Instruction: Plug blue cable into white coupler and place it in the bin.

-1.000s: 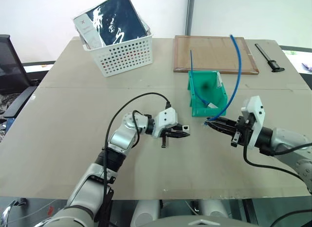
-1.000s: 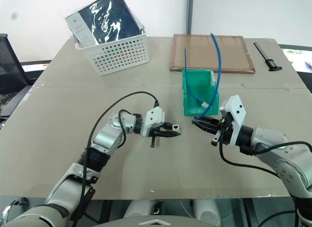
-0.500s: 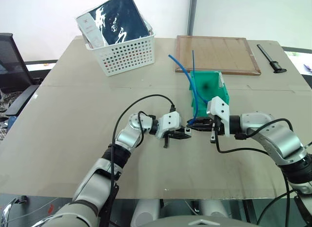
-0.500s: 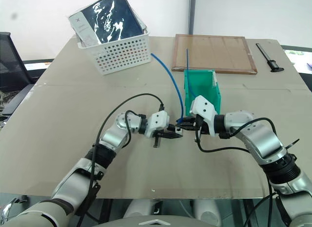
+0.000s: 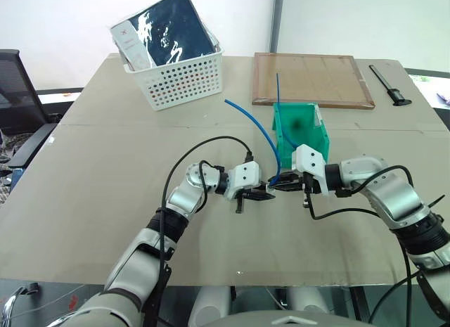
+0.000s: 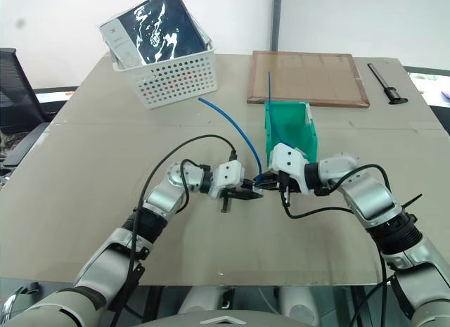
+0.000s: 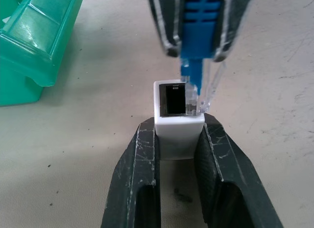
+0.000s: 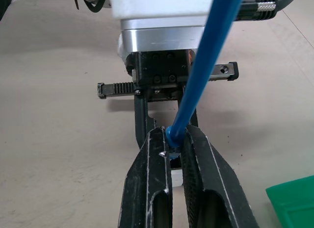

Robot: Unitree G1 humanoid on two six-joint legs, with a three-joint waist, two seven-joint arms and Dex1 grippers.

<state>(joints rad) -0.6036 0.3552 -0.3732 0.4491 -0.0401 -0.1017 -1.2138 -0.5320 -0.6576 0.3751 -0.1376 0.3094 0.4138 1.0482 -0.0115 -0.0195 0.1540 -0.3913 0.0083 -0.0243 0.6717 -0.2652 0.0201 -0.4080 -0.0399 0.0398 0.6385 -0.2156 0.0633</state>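
The left hand (image 7: 177, 154) is clamped on the white coupler (image 7: 178, 121), socket facing the right hand (image 7: 198, 54), which pinches the blue cable (image 5: 254, 126) just behind its clear plug (image 7: 205, 93). The plug tip sits just off one side of the socket mouth, nearly in line with it, so the mating looks to need a small sideways nudge. Both hands meet low over open bench (image 5: 105, 165), the bin (image 5: 309, 133) just behind.

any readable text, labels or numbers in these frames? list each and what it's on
No readable words or numbers anywhere.
Small red mark on the white strip of the dark package in the white basket: too small to read.
Green bin, white coupler, blue cable, wooden board: no print visible.
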